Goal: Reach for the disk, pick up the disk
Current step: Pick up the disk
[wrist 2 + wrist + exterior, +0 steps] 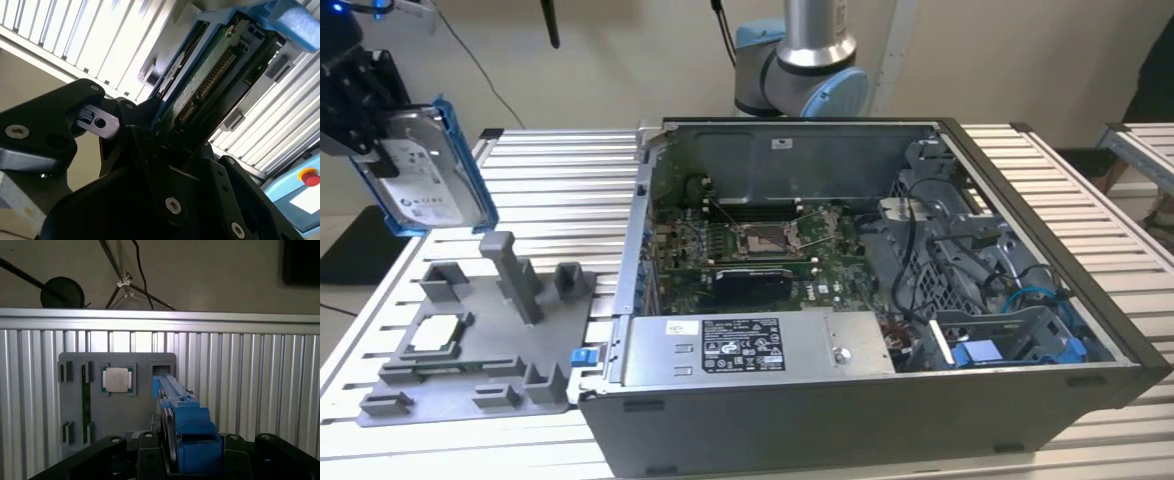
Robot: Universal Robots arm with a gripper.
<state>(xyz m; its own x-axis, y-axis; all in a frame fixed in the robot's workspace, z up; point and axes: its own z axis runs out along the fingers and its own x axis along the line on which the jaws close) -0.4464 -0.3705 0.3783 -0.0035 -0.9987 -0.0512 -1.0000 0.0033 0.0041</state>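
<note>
The disk [430,172] is held upright in the air at the upper left of the exterior view, its labelled face turned toward the camera and its blue side frame [464,165] along the edge nearer the frame's centre. It is gripped by the black end effector [376,140], whose jaws are closed against the two flat faces of the drive. In the second wrist view the green circuit-board underside of the disk [207,75] is seen clamped edge-on in that grip. The disk is touching nothing else and hangs well above the slatted desk [560,200]. Below it on the desk lies a grey fixture tray [494,345] carrying a pale square chip [438,330]. In the first wrist view the tray's open slot [161,369] is seen just beyond the disk's far end. An opened computer case [881,400] fills the centre and right of the exterior view. The reach and the grasp are judged complete, and the pick-up is judged done, since the disk is carried clear of every support.
</note>
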